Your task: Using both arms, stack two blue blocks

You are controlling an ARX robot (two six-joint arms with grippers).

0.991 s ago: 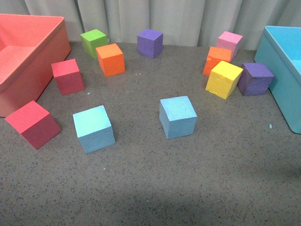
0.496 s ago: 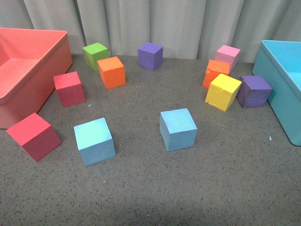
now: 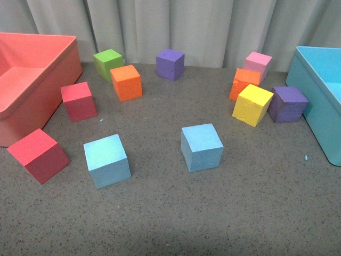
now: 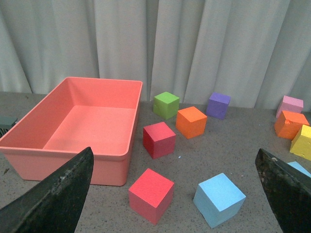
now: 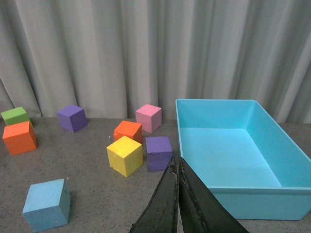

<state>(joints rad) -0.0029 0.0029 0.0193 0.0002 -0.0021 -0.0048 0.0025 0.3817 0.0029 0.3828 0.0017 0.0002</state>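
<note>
The left claw [image 4: 175, 152] stands wide open with nothing between its fingers; the right claw [image 5: 176, 163] is pressed closed and empty. The left blue block [image 3: 106, 160] and the right blue block [image 3: 201, 146] rest flat on the table [image 3: 170, 218], well apart, unstacked. As cubes they show no long axis; each is turned slightly, showing top, front face and a sliver of one side. The first lies ahead of the left claw, within its span; the second lies ahead of the right claw, toward the left arm's side. Neither has moved since half a second ago.
</note>
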